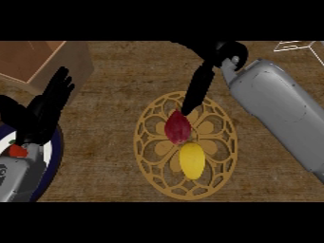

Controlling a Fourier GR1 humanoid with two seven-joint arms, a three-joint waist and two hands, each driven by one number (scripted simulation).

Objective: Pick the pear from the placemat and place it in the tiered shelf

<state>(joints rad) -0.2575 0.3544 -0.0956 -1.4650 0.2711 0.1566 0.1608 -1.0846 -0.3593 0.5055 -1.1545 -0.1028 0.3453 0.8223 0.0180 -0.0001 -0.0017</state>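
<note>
Brown woven surface (115,180) carries our round placemat (150,142), where the red pear (184,146) and a yellow fruit lie end to end in a line running away from us, the pear just touching our right hand (205,76)'s straight downward fingers, which hold nothing, while our left hand (42,111) rests open, well apart.

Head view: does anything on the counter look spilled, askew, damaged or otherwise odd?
Nothing stands out. The red pear and a yellow fruit lie end to end on the round placemat, nothing spilled. The right hand reaches toward the pear; the left hand rests open at the left.
</note>
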